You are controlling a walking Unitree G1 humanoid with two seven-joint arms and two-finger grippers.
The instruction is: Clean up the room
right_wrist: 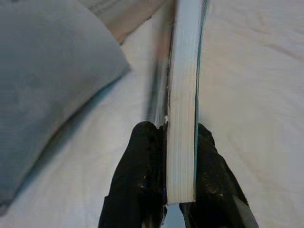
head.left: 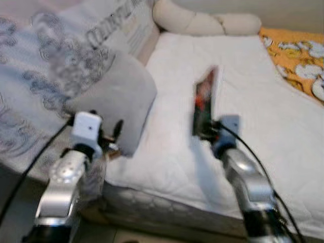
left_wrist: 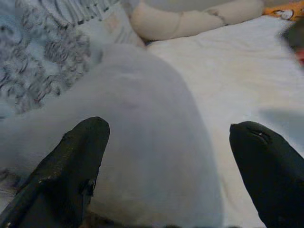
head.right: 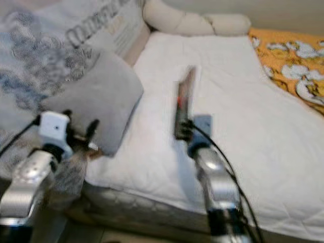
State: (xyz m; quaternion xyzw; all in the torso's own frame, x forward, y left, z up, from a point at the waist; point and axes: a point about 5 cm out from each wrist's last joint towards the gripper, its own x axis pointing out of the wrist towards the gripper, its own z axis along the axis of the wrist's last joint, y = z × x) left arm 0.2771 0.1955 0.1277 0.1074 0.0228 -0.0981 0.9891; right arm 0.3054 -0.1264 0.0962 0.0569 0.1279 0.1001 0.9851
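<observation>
A thin book (head.left: 204, 101) with a dark, red-marked cover stands on edge above the white bed (head.left: 263, 101). My right gripper (head.left: 206, 132) is shut on its near end; in the right wrist view the black fingers (right_wrist: 137, 175) squeeze the book's pale page block (right_wrist: 183, 118). My left gripper (head.left: 112, 132) is open at the near corner of a grey pillow (head.left: 119, 96). In the left wrist view its two fingers (left_wrist: 71, 166) are spread wide with the grey pillow (left_wrist: 142, 142) just beyond them.
A patterned grey-white duvet (head.left: 45, 66) is heaped at the left of the bed. A cream bolster (head.left: 202, 20) lies along the headboard end. An orange printed blanket (head.left: 298, 55) covers the far right. The mattress edge (head.left: 167, 207) runs below the arms.
</observation>
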